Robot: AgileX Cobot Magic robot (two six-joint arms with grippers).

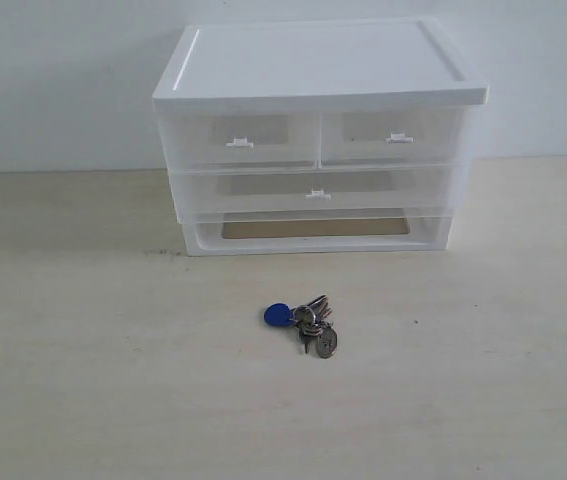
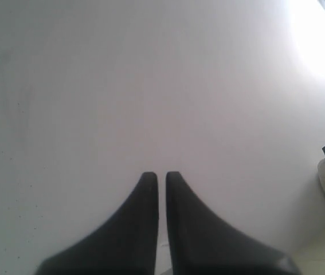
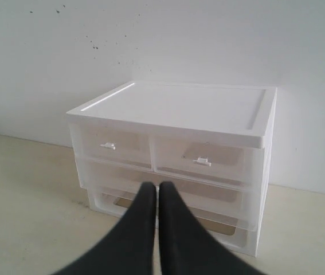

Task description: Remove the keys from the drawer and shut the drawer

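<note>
Since the keys [image 1: 304, 322] sit on the desk [image 1: 83, 380] and the drawer [image 1: 243, 188] looks closed, my left claw [image 2: 161, 177] and right claw [image 3: 157, 189], pinched empty, could only snag its handle [image 1: 318, 194].

**Drawer unit behind right hand**

Item: translucent drawer unit [image 3: 173, 109], white top, standing on pale bench [image 3: 24, 217] against speckled white wall [image 3: 93, 43]. Upper row: two half-width drawers [image 3: 122, 150] with white handles. Below: wide drawer [image 3: 214, 197], front flush, centre hidden by right hand [image 3: 157, 186], its black fingers pressed together.
</note>
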